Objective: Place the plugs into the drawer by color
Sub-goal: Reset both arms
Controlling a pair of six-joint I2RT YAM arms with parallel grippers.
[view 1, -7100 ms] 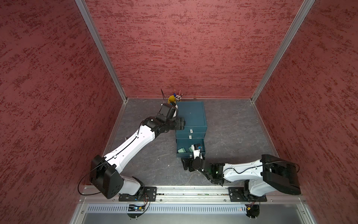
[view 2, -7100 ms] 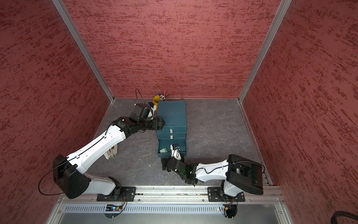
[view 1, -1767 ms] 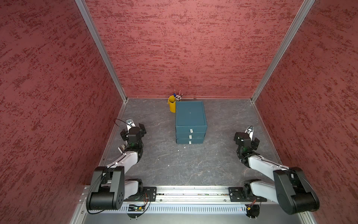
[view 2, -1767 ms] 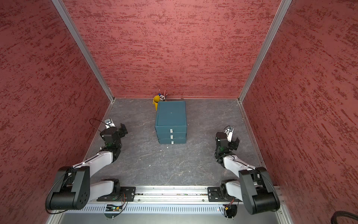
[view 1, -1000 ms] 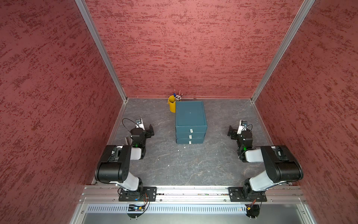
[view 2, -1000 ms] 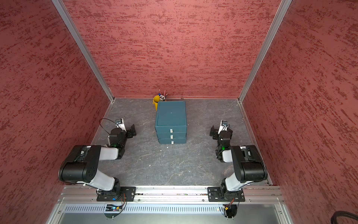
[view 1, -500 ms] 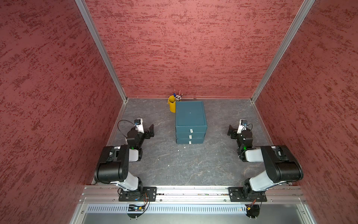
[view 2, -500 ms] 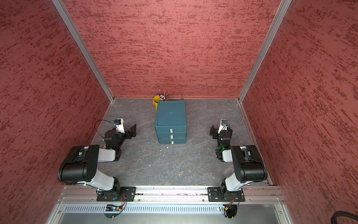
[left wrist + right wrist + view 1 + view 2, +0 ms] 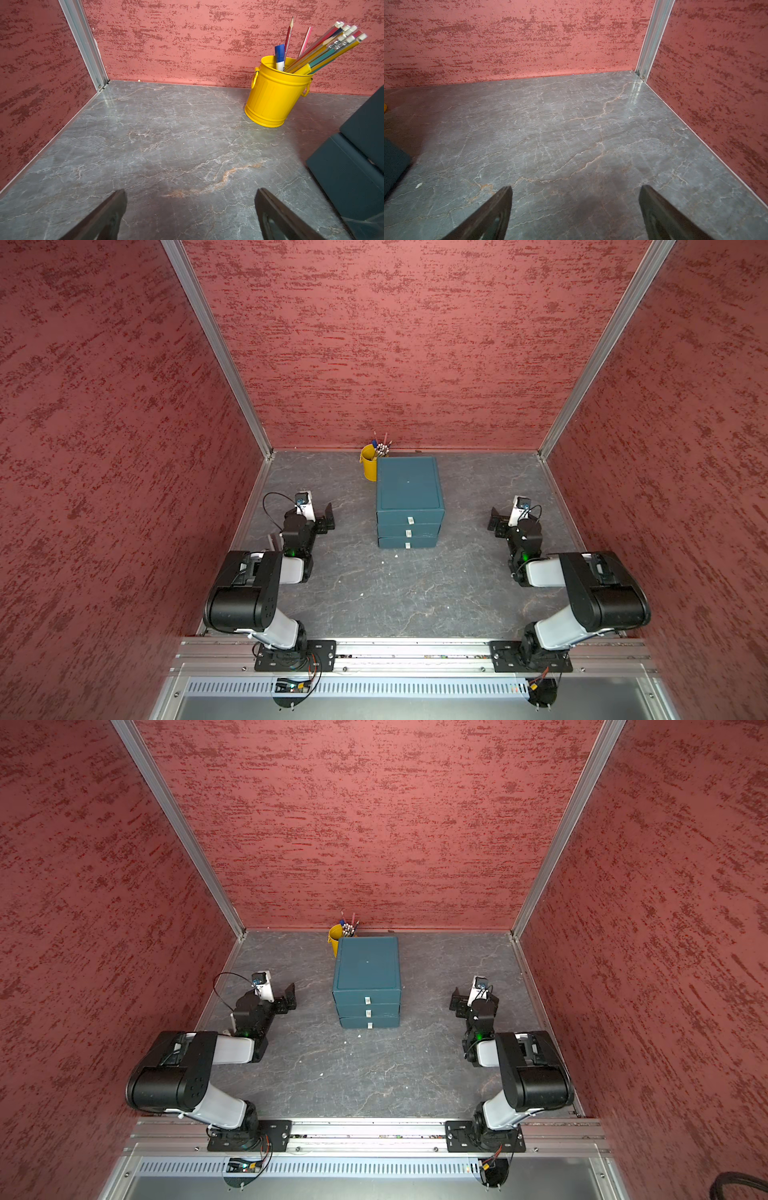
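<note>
The dark teal drawer (image 9: 409, 502) (image 9: 366, 979) stands at the middle back of the floor, with all three stacked fronts shut and their white pull tabs showing. No plugs are in view. My left gripper (image 9: 321, 516) (image 9: 286, 997) rests low, left of the chest and well apart from it, open and empty (image 9: 190, 199). My right gripper (image 9: 498, 523) (image 9: 458, 1003) rests on the chest's other side, also open and empty (image 9: 575, 197). A corner of the drawer shows in the left wrist view (image 9: 353, 166) and in the right wrist view (image 9: 392, 162).
A yellow pen cup (image 9: 368, 462) (image 9: 336, 940) (image 9: 274, 95) full of pencils stands against the back wall at the chest's left rear corner. Pale strips (image 9: 272, 541) lie by the left wall beside the left arm. Red walls close in three sides.
Seven seconds ago the bottom drawer stood open with both grippers at the chest; now it is shut and both arms are folded back at the sides. Over the last second they barely shift.
</note>
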